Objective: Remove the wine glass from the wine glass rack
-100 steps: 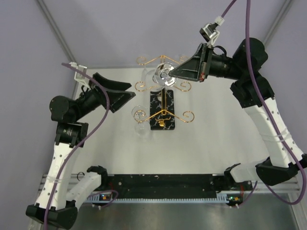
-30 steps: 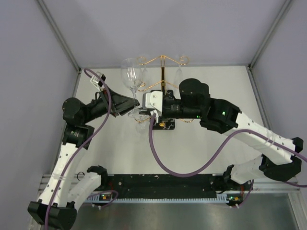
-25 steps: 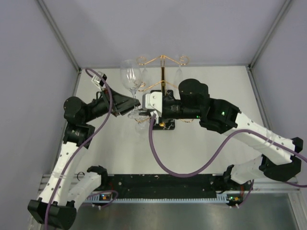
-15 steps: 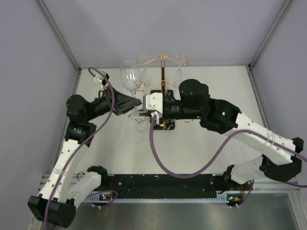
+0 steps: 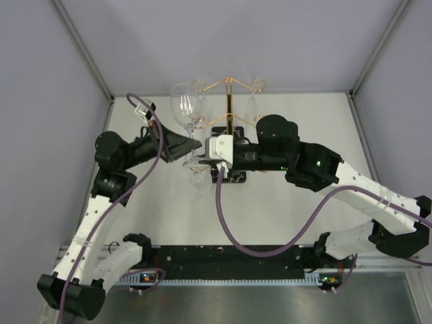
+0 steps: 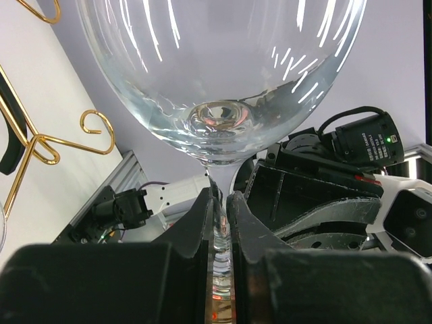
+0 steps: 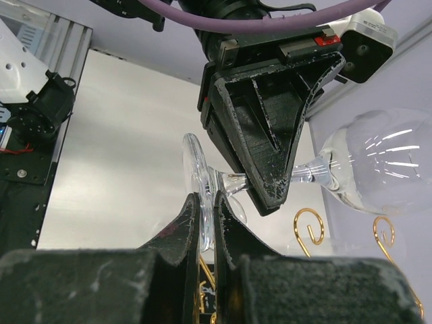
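the wine glass (image 5: 185,104) is clear with white light streaks, the wine glass rack (image 5: 228,84) thin gold, the cables (image 5: 220,214) purple, the arms (image 5: 364,185) white and black, the table (image 5: 283,216) off-white, the walls (image 5: 40,101) pale lilac.

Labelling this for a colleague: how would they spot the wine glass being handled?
Find the thin gold wire rack on the white table. Left of it a clear wine glass is held sideways, the only one gripped: left gripper on its stem, right gripper on its foot.

left pincer (image 5: 196,145) and right pincer (image 5: 200,160) meet at the sideways wine glass (image 5: 185,104).
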You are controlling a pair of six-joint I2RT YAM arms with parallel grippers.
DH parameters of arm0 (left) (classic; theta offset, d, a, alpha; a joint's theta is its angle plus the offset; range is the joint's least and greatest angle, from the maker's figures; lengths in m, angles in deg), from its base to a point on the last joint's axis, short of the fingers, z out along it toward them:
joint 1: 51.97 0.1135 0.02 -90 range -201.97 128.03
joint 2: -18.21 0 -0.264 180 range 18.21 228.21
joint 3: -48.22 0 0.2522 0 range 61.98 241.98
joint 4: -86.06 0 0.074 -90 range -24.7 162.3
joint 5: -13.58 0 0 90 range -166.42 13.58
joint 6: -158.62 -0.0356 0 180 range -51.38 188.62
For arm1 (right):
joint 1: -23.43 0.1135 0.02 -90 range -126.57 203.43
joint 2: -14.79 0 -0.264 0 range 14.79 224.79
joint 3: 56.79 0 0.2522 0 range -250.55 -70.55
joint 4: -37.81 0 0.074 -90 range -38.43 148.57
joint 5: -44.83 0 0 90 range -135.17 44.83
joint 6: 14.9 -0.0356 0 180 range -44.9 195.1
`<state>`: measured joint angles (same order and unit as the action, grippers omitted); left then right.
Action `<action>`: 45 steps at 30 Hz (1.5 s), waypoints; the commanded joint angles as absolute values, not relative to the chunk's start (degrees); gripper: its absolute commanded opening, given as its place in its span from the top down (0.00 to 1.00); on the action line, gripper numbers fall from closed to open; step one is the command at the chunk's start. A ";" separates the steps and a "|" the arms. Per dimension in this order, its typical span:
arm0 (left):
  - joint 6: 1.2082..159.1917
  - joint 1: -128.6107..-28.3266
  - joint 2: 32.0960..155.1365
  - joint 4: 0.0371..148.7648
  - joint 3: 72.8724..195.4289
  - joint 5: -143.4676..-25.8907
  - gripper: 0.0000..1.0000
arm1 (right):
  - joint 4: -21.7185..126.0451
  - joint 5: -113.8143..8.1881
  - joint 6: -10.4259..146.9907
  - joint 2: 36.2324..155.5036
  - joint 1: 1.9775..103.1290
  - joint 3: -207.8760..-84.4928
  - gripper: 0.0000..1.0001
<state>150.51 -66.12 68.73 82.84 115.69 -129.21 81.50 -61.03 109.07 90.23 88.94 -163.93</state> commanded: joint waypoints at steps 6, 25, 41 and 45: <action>143.06 -66.65 69.63 84.52 121.04 -127.40 1.00 | 79.08 -62.04 101.91 84.32 89.87 -160.82 0.51; 120.41 -68.32 67.09 78.90 124.03 -138.19 1.00 | 95.58 -46.49 73.36 76.13 89.87 -170.46 0.35; 103.77 -69.46 48.01 73.53 111.82 -151.47 1.00 | 114.32 -52.19 59.89 94.68 89.78 -204.31 0.41; 103.25 -70.86 46.95 72.57 108.57 -152.44 1.00 | 115.90 -54.22 58.23 95.82 89.78 -206.52 0.41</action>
